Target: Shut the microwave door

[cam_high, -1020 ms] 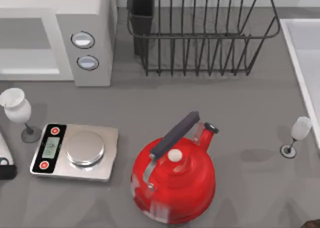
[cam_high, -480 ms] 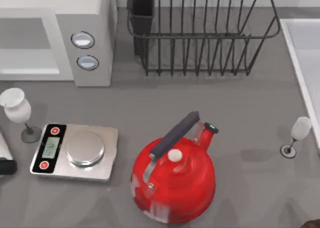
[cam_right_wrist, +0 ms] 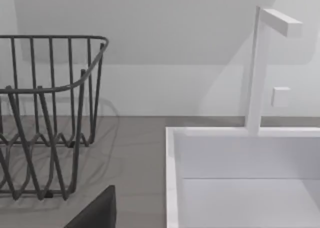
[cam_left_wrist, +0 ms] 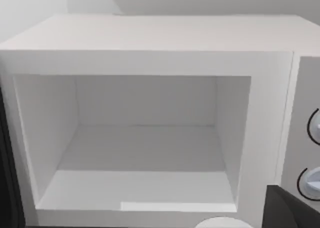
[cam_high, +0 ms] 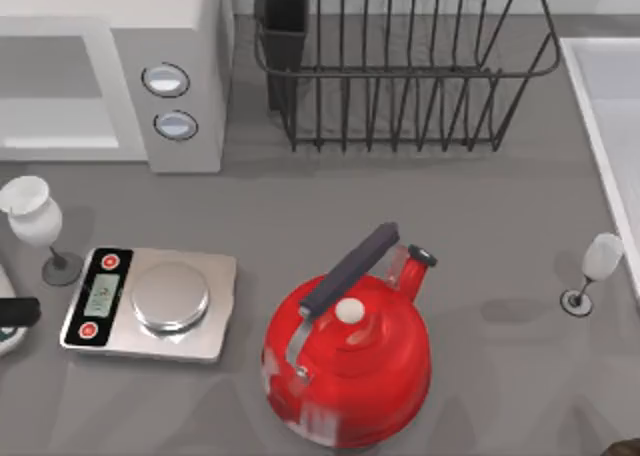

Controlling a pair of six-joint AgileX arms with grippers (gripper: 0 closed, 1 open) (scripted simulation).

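The large white boxy microwave (cam_left_wrist: 150, 123) stands open-fronted; the left gripper (cam_high: 12, 316) sits at the table's left edge, finger state unclear.

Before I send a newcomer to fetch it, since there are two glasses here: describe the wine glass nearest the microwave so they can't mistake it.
Start at the big white microwave at the table's far left. In front of it stands a white wine glass, beside the steel kitchen scale. The other wine glass stands far right, near the white sink.
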